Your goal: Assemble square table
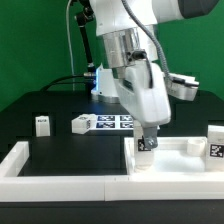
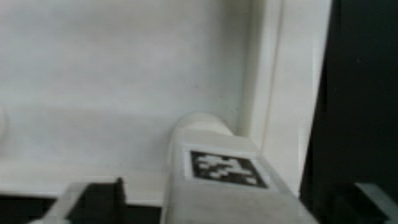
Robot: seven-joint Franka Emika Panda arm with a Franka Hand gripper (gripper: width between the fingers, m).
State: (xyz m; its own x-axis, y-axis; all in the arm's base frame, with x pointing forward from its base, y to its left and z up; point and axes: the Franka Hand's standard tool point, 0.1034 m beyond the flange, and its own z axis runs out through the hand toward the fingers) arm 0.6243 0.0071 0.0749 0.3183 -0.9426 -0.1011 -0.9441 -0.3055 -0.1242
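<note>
One white plastic leg (image 2: 217, 160), tagged black-and-white, is standing between the fingers of the gripper (image 1: 148, 138), which are sitting spread clear of it. It is resting at a corner of the rimmed tabletop (image 1: 180, 158).

The white arm (image 1: 128, 45) is reaching down from the top of the exterior view, ending toward the near side of the worktop (image 1: 60, 150), a little to the exterior view's right. Its wrist (image 1: 140, 95) is hanging nearly upright, leaning slightly. The claw (image 1: 148, 142) is pointing downward and sitting low. Its two dark fingers (image 2: 103, 200) are standing wide apart, clamping nothing.
</note>
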